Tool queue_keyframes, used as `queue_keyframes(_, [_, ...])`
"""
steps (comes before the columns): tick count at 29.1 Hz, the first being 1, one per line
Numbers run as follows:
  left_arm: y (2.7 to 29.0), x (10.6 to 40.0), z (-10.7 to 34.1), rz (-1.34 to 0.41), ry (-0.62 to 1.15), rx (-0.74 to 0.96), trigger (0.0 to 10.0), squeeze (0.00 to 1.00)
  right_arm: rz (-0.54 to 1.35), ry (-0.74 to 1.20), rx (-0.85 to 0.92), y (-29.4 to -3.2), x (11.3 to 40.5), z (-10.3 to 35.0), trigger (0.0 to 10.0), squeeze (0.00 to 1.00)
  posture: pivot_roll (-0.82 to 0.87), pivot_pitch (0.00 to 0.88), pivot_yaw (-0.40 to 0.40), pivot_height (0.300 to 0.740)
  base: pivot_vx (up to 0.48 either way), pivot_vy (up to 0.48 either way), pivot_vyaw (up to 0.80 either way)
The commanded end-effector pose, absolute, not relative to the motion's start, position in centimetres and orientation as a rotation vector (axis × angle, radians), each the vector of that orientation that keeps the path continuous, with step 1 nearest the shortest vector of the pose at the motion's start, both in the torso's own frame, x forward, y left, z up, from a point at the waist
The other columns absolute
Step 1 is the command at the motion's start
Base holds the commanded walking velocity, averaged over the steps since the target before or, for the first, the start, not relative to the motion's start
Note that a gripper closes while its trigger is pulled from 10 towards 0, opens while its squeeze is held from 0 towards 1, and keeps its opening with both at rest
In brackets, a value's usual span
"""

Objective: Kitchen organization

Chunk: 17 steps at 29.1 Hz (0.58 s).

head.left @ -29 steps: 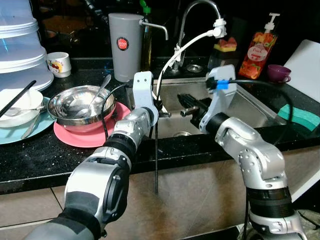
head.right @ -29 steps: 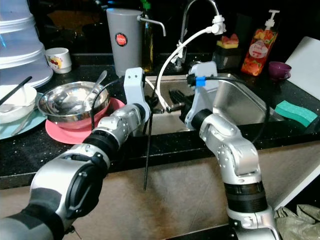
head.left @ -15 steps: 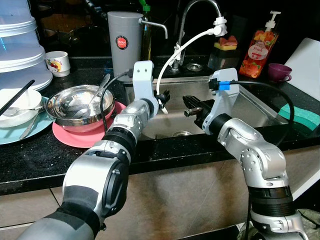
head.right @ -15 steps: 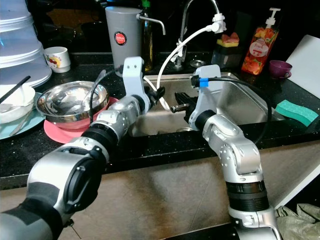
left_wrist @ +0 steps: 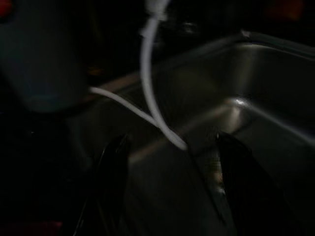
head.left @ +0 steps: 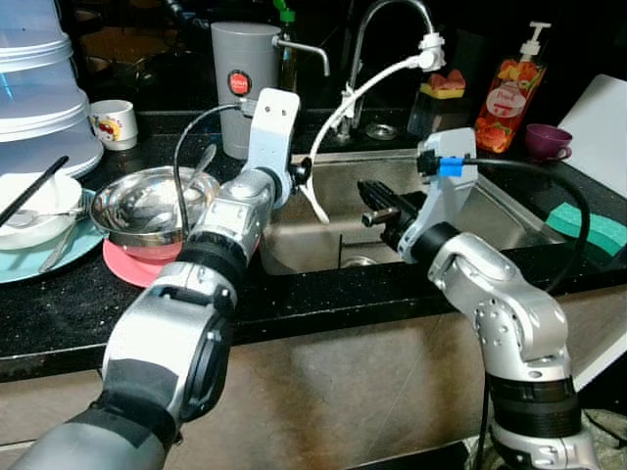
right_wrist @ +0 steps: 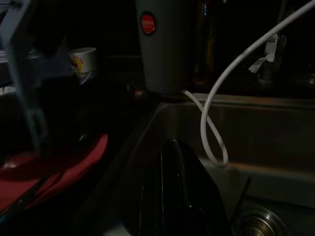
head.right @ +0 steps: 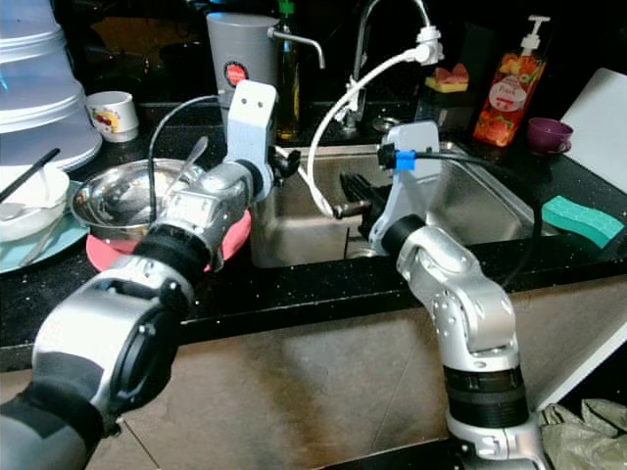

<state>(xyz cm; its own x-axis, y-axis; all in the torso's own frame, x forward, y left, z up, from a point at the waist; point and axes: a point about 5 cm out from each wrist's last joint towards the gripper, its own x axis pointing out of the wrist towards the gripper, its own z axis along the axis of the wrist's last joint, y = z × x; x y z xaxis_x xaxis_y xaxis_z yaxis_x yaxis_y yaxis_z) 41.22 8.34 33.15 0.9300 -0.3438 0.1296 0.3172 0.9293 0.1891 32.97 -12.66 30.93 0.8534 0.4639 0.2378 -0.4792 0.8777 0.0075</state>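
A black counter (head.left: 59,313) runs around a steel sink (head.left: 500,211). On the robot's left sit a steel bowl (head.left: 132,211) with a spoon (head.left: 201,168) in it, nested on a pink plate (head.left: 147,269), next to a white bowl (head.left: 39,201) holding a black chopstick (head.left: 29,191) on a pale blue plate (head.left: 29,262). Behind them stand a small printed cup (head.left: 113,122) and a grey water jug (head.left: 245,83). On the far side of the sink are a soap bottle (head.left: 505,93), a purple cup (head.left: 546,142) and a green sponge (head.left: 588,227).

A white hose (head.left: 367,86) loops down from the tap (head.left: 387,39) into the basin and hangs right in front of both grippers.

The left gripper (left_wrist: 170,184) reaches over the sink's left side, its fingers (left_wrist: 110,167) spread apart with the hose end between them, though the dim wrist view makes it hard to say whether they touch it. The right gripper (head.left: 377,201) is held level above the middle of the basin, fingers pressed together and holding nothing, pointing toward the hose loop.
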Motion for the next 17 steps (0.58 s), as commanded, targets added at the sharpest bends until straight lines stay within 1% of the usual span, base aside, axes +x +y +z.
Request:
queue_keyframes(1, [8.3, 40.6, 33.9, -0.379, -0.183, 0.185, 10.0, 0.00, 0.508, -0.234, 0.079, -12.6, 32.7, 30.9, 10.0, 0.00, 0.05, 0.168, -0.060, 0.740, 0.000, 0.000, 0.00])
queue_keyframes(2, [8.3, 40.6, 33.9, -0.379, -0.183, 0.185, 10.0, 0.00, 0.508, -0.234, 0.079, -12.6, 32.7, 30.9, 10.0, 0.00, 0.05, 0.168, -0.060, 0.740, 0.000, 0.000, 0.00])
queue_keyframes(3, [9.1, 40.0, 34.5, -0.358, -0.247, 0.225, 10.0, 0.00, 0.514, -0.232, 0.078, -12.5, 32.7, 30.8, 10.0, 0.00, 0.05, 0.165, -0.062, 0.740, 0.000, 0.000, 0.00])
queue_keyframes(4, [9.1, 40.0, 34.5, -0.358, -0.247, 0.225, 10.0, 0.00, 0.514, -0.232, 0.078, -12.5, 32.7, 30.8, 10.0, 0.00, 0.05, 0.165, -0.062, 0.740, 0.000, 0.000, 0.00])
queue_keyframes(8, [10.6, 39.5, 35.4, -0.286, -0.306, 0.300, 10.0, 0.00, 0.518, -0.232, 0.075, -12.3, 32.6, 30.7, 10.0, 0.00, 0.05, 0.159, -0.064, 0.740, 0.000, 0.000, 0.00])
queue_keyframes(13, [11.8, 38.5, 35.9, -0.268, -0.297, 0.298, 10.0, 0.00, 0.520, -0.232, 0.076, -12.2, 32.4, 30.6, 10.0, 0.00, 0.05, 0.154, -0.063, 0.740, 0.000, 0.000, 0.00])
queue_keyframes(16, [13.1, 37.4, 36.2, -0.265, -0.286, 0.308, 10.0, 0.00, 0.517, -0.229, 0.076, -12.3, 32.3, 30.4, 10.0, 0.00, 0.06, 0.152, -0.062, 0.740, 0.000, 0.000, 0.00])
queue_keyframes(17, [13.9, 37.5, 36.3, -0.229, -0.283, 0.311, 10.0, 0.00, 0.516, -0.229, 0.077, -12.3, 32.3, 30.3, 10.0, 0.00, 0.06, 0.152, -0.061, 0.740, 0.000, 0.000, 0.00])
